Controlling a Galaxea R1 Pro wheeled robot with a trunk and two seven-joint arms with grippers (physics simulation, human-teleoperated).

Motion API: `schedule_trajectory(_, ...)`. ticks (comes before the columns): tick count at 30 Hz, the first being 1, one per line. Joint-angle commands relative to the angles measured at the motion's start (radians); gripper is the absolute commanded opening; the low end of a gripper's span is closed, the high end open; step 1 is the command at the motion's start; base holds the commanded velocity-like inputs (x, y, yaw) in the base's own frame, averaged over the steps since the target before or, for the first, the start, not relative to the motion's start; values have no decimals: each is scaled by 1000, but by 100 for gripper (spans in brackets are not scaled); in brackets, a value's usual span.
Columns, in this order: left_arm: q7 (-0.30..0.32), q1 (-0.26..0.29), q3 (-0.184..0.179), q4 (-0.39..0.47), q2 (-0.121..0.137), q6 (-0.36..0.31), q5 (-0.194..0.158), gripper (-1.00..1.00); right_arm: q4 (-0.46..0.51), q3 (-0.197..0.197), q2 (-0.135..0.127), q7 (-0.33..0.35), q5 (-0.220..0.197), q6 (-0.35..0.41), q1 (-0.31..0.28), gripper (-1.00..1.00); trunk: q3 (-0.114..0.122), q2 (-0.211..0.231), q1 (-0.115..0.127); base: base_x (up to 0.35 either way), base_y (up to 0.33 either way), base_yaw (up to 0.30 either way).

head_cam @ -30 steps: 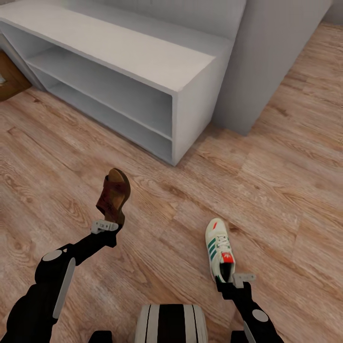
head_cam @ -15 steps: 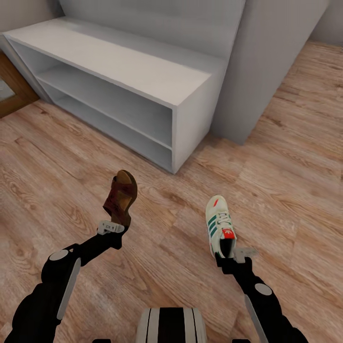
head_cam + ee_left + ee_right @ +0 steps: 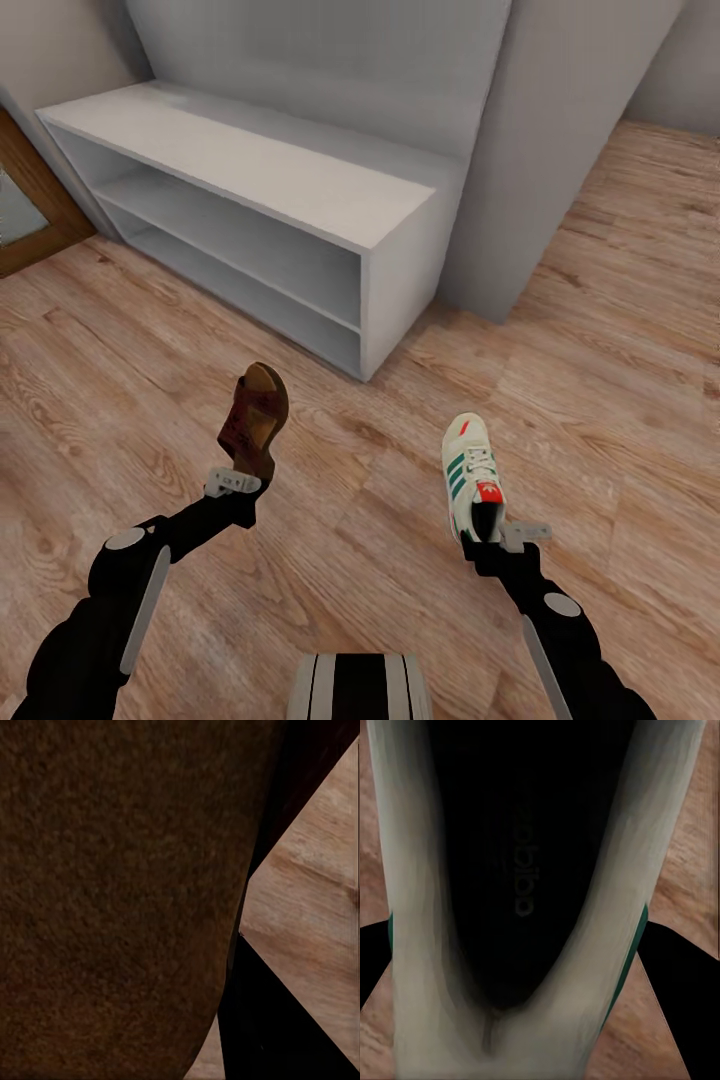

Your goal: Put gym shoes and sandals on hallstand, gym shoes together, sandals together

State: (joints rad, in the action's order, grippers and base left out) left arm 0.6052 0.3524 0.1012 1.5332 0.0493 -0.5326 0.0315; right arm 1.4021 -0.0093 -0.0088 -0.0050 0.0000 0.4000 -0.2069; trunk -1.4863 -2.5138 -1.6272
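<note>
Both sets of fingertips are covered by the loads they carry. The left gripper [image 3: 240, 478] is closed on the heel end of a brown sandal [image 3: 255, 420], which stands nearly upright above the corridor floor [image 3: 620, 330] with its toe end pointing toward the hallstand [image 3: 300, 175]. In the left wrist view the sandal's dark brown footbed [image 3: 112, 900] takes up most of the picture; one dark finger [image 3: 277, 1020] shows beside it and the jaw gap cannot be made out. The right gripper [image 3: 490, 535] is closed on the heel of a white gym shoe [image 3: 470, 475] with green side stripes, held clear of the floor with its toe toward the hallstand. In the right wrist view the shoe's dark opening [image 3: 521, 862] and white collar hide the finger pads.

The hallstand runs from upper left to centre of the head view. Its flat top and two open shelf levels carry nothing where they can be seen; the far left end of the shelves is too dim to judge. A brown-framed panel [image 3: 25, 215] is cut off at the left edge. A grey wall block [image 3: 560, 150] stands against the hallstand's right end.

Open plank floor lies between both grippers and the hallstand's front, with no objects on it. The two held items are well apart.
</note>
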Motion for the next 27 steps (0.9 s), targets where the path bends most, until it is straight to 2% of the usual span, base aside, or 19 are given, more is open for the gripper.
schedule_trajectory(1, 8, 0, 2, 1, 0, -4, 8, -100, 1, 0, 0, -1, 0, 6, 0, -100, 5, 0, 1, 0, 0, -71)
schedule_trajectory(6, 8, 0, 22, 1, 0, -4, 8, -100, 1, -1, 0, -1, 0, 6, 0, -100, 31, 1, 3, 0, 0, -101)
schedule_trajectory(27, 8, 0, 25, 1, 0, -5, 8, -100, 0, 0, 0, -1, 0, 6, 0, -100, 146, 6, 12, 0, 0, -106)
